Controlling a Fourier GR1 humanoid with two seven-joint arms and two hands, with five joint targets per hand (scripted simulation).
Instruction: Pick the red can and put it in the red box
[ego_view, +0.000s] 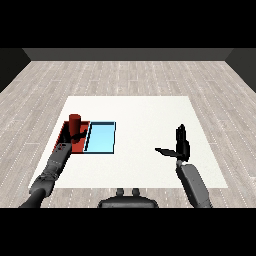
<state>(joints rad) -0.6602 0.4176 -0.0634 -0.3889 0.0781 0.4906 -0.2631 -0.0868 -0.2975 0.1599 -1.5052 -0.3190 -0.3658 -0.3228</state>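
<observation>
The red can (75, 121) is upright over the red tray (65, 131), on the left side of the white counter (145, 115). The light blue tray (101, 138) lies just beside the red one, on its right.

By its look, the can is a rigid, smooth cylinder, probably light and not fragile. Its round wall may be slippery, so the best place to hold it is around the middle of the body, with fingers on one side and the thumb opposite. Being tall and narrow, it could tip if pushed near the top.

The left hand (70, 137) is over the red tray, at the lower part of the can. Its dark fingers merge with the tray's shadow, so I cannot tell whether they curl around the can or stand off it, nor whether the hand touches it at all. The lower part of the can is crossed by the thumb, and its bottom end shows below the thumb.

The right hand (180, 146) hovers over bare counter, well apart from both trays, with fingers straight and the thumb spread out to the side, holding nothing.
</observation>
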